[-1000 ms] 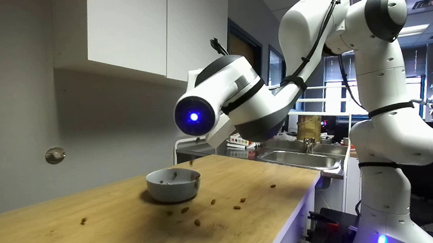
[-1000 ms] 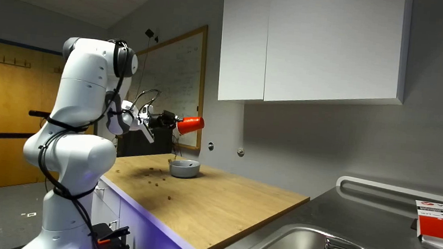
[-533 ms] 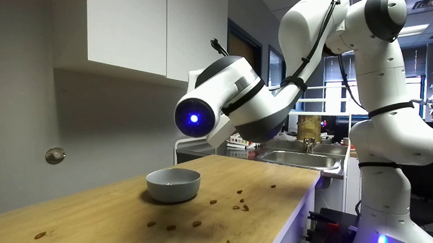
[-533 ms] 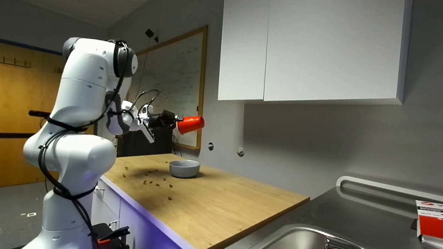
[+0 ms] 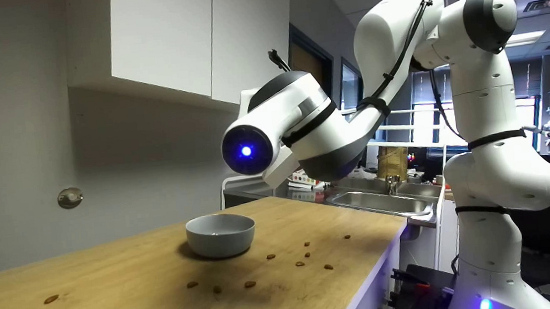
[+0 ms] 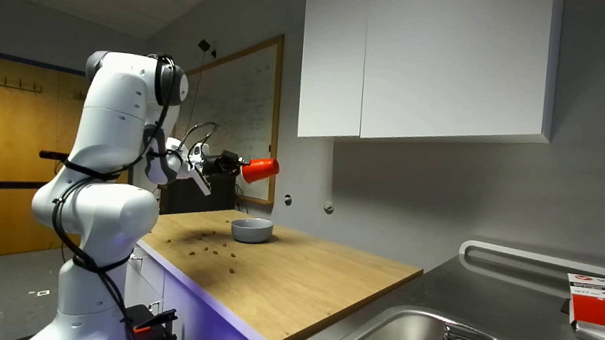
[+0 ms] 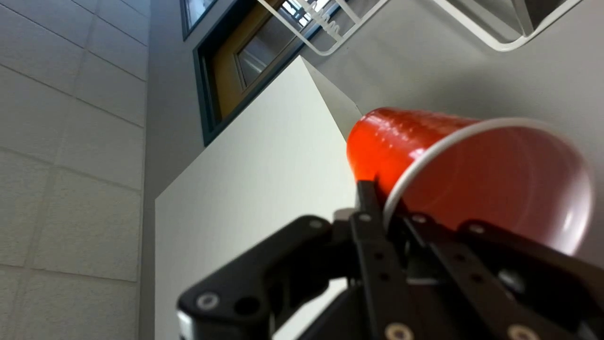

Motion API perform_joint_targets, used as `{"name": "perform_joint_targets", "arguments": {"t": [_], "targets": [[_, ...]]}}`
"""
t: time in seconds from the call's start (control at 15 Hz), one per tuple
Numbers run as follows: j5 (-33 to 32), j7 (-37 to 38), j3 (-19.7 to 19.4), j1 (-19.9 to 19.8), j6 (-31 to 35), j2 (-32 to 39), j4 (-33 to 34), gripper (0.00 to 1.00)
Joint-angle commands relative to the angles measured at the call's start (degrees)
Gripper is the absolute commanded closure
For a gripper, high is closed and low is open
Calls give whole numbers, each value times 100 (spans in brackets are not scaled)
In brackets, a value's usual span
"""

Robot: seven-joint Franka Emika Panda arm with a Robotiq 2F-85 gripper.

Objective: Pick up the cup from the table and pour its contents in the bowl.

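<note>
The wrist view shows most clearly the hold: the jaws of the gripper (image 7: 388, 212) are pinching the side of the red cup (image 7: 472, 174) at its pale rim, with one finger (image 7: 368, 200) on the outer side and the other inside the mouth; only this view looks into the cup, where a part of the reddish inner side is visible; in an exterior view the cup (image 6: 260, 170) is held high above the wooden table (image 6: 298, 279), lying almost on its side, its base pointing away from the gripper and its mouth turned back and a little downward; there it appears above the grey bowl (image 6: 251, 232), but if it is exactly over it, I cannot tell; in an exterior view the wrist of the robot arm (image 5: 281, 116) hides both the gripper and the cup, yet the bowl (image 5: 220, 244) appears larger there, upright on the table and nearer to the wall (image 5: 20, 147) than to the pale front edge; the brown bits (image 5: 250, 284) are scattered on the table in this same view, apart from each other, many of them between the bowl and the front edge, and one lies well apart from the rest; in both exterior views the bottom of the bowl is hidden by its front side, so I cannot tell what lies in it; a whiteboard (image 6: 236, 109) shows in an exterior view
</note>
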Motion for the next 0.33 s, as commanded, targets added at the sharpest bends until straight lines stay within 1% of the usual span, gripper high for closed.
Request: {"name": "perform_joint_targets", "arguments": {"t": [0.0, 0.2, 0.27], "targets": [[281, -11, 84, -27, -237, -44, 42, 94], [894, -264, 116, -28, -477, -12, 142, 94], [1204, -443, 136, -30, -534, -9, 187, 94]]}}
